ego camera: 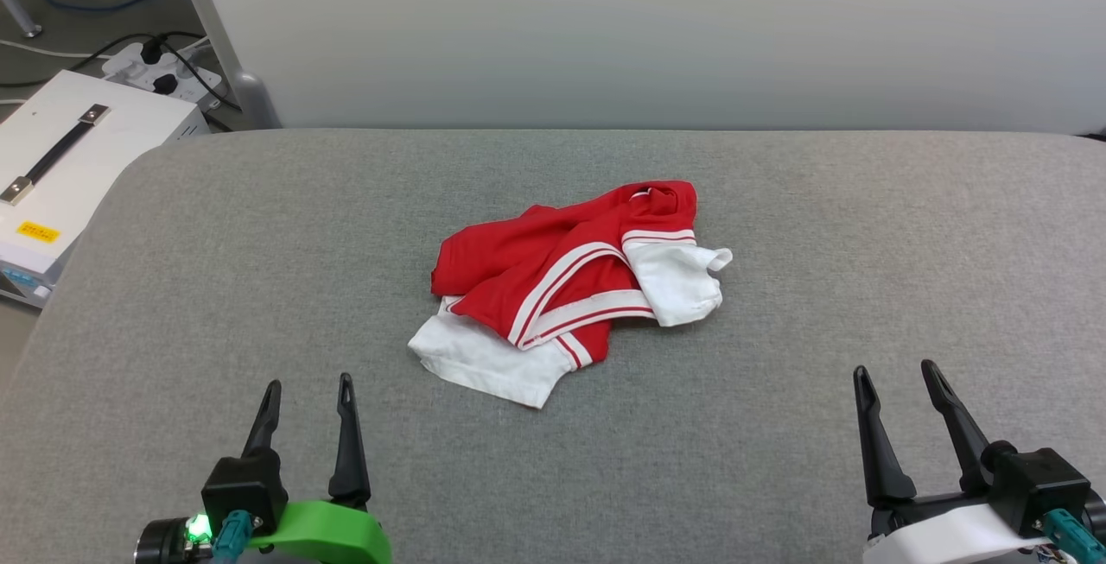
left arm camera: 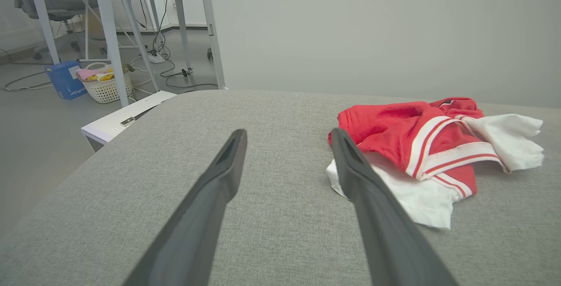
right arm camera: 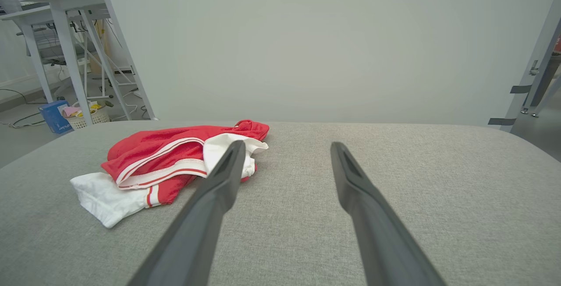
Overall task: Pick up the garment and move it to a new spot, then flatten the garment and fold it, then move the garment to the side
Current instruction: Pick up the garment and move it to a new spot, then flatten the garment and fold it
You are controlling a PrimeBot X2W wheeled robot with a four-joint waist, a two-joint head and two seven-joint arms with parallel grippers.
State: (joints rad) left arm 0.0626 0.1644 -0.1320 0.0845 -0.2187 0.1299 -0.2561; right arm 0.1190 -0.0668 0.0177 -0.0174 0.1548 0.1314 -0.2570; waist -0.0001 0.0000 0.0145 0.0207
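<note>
Head view: your garment (ego camera: 553, 288) lies crumpled in the middle of the grey pad (ego camera: 216, 288), well apart from the left gripper (ego camera: 310, 380) and right gripper (ego camera: 893, 366), both spread and holding nothing. A white case (ego camera: 78, 158) sits off the pad's left edge. Left wrist view: a basket (left arm camera: 105, 86) and desk legs (left arm camera: 111, 36) stand on the floor beyond. Right wrist view: the pad stretches wide right of the garment.

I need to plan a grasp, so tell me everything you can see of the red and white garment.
The garment is a red shirt of soft, thin-looking fabric with short white sleeves and red-and-white striped trim. It lies crumpled in a loose heap, folded over itself, one white sleeve spread toward the robot, the other sleeve bunched on the robot's right. It rests near the middle of the grey cloth-covered surface, and nothing else touches it.
</note>
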